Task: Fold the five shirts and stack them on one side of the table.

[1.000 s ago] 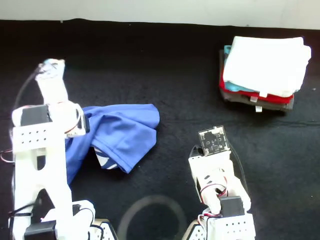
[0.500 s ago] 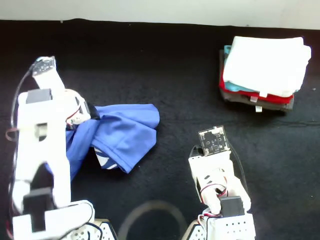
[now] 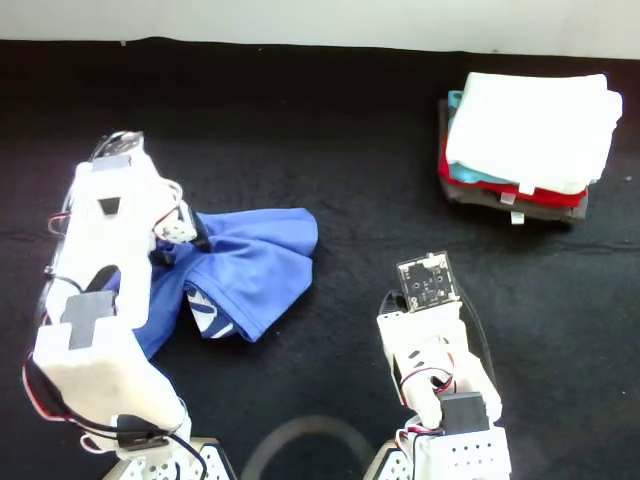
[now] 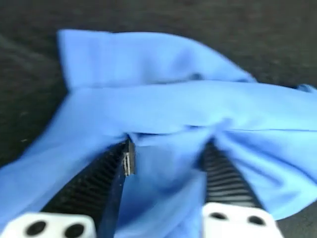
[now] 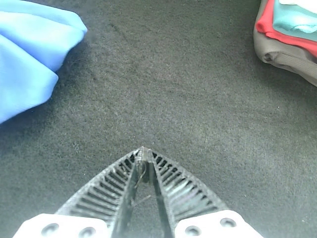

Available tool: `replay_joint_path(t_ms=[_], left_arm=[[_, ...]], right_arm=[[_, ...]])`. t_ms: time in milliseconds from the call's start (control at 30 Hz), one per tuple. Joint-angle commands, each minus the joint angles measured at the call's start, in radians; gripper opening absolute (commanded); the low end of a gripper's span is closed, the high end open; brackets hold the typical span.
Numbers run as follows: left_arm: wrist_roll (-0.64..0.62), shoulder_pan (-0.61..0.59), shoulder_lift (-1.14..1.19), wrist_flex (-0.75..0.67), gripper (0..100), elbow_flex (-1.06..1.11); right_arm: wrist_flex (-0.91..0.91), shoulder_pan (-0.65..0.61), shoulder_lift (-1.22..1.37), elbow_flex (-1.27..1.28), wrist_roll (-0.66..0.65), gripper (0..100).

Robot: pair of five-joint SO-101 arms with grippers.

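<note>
The left pincer [image 4: 167,145] has its jaws partly apart, closing around a thick bunched fold of the blue shirt [image 4: 163,99]. The rest of that shirt lies crumpled on the black surface [image 3: 330,130], just beside the left arm. The right pincer [image 5: 143,154] has its jaws pressed together, holding nothing, over bare surface. Well apart, in the far right corner, sits a stack of folded shirts [image 3: 525,140], white on top.

black felt-like cloth covering the whole table top [image 3: 340,140], matte with a fine nap seen close in the right wrist view [image 5: 163,89], plain white wall strip along the far edge [image 3: 300,20], faint grey ring-shaped mark on the cloth [image 3: 300,420] near the middle of the near edge
</note>
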State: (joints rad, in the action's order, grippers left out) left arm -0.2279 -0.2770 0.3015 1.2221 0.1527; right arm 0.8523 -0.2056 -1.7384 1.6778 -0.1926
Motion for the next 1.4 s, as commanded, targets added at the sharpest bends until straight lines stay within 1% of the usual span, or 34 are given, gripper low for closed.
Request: replay_joint_path(t_ms=[0, 100, 167, 300, 367, 500, 600, 767, 833, 1133, 1267, 1367], left_arm=[[0.002, 0.001, 0.001, 0.011, 3, -0.015], [0.006, -0.015, -0.008, 0.029, 1, -0.045], [0.028, -0.028, -0.044, 0.106, 1, -0.111], [0.029, -0.024, -0.151, 0.267, 1, -0.268], [0.032, 0.008, -0.203, 0.328, 1, -0.332], [0.123, 0.108, -0.295, 0.42, 1, -0.392], [0.157, 0.186, -0.366, 0.436, 1, -0.387], [0.155, 0.289, -0.478, 0.431, 1, -0.395], [0.155, 0.312, -0.509, 0.431, 1, -0.39], [0.155, 0.312, -0.541, 0.443, 1, -0.394], [0.155, 0.311, -0.615, 0.486, 1, -0.377], [0.155, 0.311, -0.682, 0.488, 1, -0.328]], right_arm=[[-0.005, -0.01, -0.005, 0.136, 0.002, 0.6], [-0.005, -0.01, -0.005, 0.136, 0.002, 0.6], [-0.005, -0.01, -0.005, 0.136, 0.002, 0.6], [-0.005, -0.01, -0.007, 0.136, 0.002, 0.6], [-0.005, -0.01, -0.007, 0.136, 0.002, 0.6], [-0.005, -0.01, -0.007, 0.136, 0.002, 0.6], [-0.005, -0.01, -0.007, 0.136, 0.002, 0.6], [-0.005, -0.01, -0.007, 0.136, 0.002, 0.6], [-0.005, -0.01, -0.007, 0.136, 0.002, 0.6], [-0.005, -0.01, -0.007, 0.136, 0.002, 0.6], [-0.005, -0.01, -0.005, 0.136, 0.002, 0.6], [-0.002, -0.01, -0.01, 0.136, 0.003, 0.6]])
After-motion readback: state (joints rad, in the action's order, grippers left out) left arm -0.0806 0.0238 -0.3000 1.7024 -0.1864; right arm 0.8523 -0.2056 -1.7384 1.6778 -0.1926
